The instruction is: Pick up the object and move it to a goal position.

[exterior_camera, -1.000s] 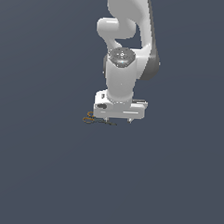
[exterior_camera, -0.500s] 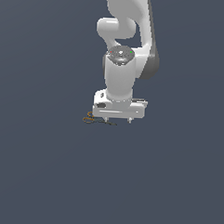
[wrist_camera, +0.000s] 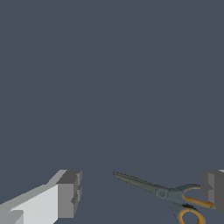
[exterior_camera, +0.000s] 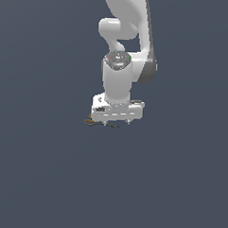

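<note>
**Closing on the scissors**

The gripper (wrist_camera: 142,192) is spread wide, its grey fingers (wrist_camera: 70,192) down either side of the scissors (wrist_camera: 164,194), nothing clamped yet. In the exterior view the scissors (exterior_camera: 94,122) lie just below centre of the frame, under the hand. They sit off-centre, pivot and orange handles near one pad; recentre over the pivot before closing, so they don't swing.

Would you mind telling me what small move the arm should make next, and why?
Probably shift the open hand toward the handles and turn it, to centre over the pivot before closing. In the wrist view the fingers stand wide apart with the scissors lying between them, handles close to one finger. The exterior view shows the hand already low over the scissors, so little descent seems left.
</note>
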Controlling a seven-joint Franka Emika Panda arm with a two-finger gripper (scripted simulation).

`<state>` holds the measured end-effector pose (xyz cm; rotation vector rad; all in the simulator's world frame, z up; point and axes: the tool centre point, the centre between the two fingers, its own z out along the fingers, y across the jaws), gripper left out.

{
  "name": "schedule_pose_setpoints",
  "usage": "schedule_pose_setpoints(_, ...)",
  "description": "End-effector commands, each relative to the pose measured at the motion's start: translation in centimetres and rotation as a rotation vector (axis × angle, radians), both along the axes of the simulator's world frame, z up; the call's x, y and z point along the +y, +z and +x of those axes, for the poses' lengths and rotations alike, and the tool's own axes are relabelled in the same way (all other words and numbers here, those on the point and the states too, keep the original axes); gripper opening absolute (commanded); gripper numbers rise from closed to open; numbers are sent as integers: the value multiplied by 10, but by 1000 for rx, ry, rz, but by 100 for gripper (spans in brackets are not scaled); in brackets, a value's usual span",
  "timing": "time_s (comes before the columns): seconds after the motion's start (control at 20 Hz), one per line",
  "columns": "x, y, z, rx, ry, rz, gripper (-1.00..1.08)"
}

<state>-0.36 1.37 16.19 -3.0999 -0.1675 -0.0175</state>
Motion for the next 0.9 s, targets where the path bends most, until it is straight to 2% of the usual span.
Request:
schedule_pose_setpoints(0.0, -6, -6, -3, -1, 46, -4, 100)
schedule_pose_setpoints(0.85, -48, -52, -35, -6, 451, -32, 100)
